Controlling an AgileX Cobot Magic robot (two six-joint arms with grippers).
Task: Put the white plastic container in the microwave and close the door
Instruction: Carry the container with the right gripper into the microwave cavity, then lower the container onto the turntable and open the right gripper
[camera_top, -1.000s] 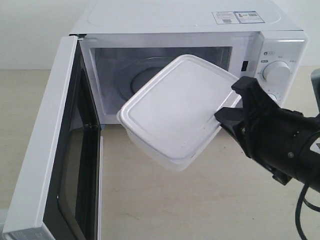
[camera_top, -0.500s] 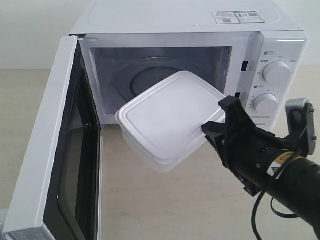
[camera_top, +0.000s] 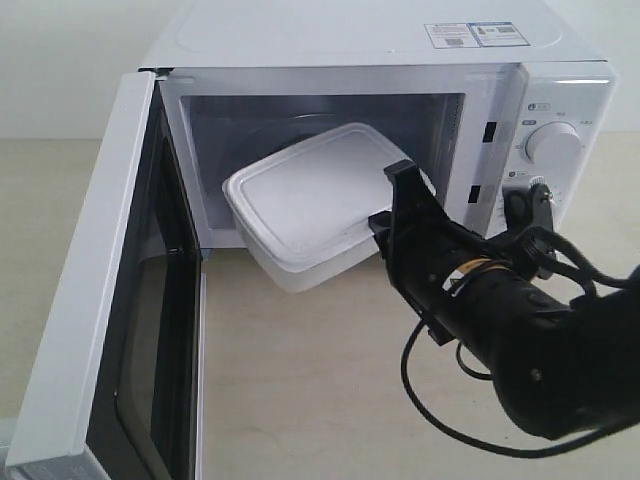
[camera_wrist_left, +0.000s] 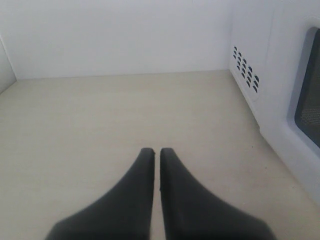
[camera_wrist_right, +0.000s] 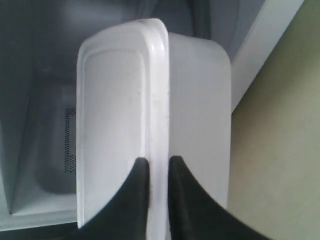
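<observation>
The white plastic container (camera_top: 305, 200) hangs tilted, half inside the mouth of the microwave (camera_top: 330, 60), its near end still out over the table. My right gripper (camera_top: 392, 205) is shut on the rim at the container's right end; the right wrist view shows the container (camera_wrist_right: 195, 100) with its lid edge pinched between the two black fingers (camera_wrist_right: 137, 185) of the gripper (camera_wrist_right: 159, 162). The door (camera_top: 95, 300) stands wide open at the left, window and black inner frame facing right. My left gripper (camera_wrist_left: 154, 151) is shut on nothing, above the table to the left of the microwave and its open door.
The microwave's two knobs (camera_top: 552, 142) sit on its right panel, the lower one partly hidden by my right arm (camera_top: 520, 340) and its cable. Bare beige tabletop (camera_top: 320, 390) lies in front of the cavity. A white wall (camera_wrist_left: 115, 35) backs the table.
My right gripper has carried the container leftward and inward, from in front of the opening to partly inside the cavity. The door has not moved.
</observation>
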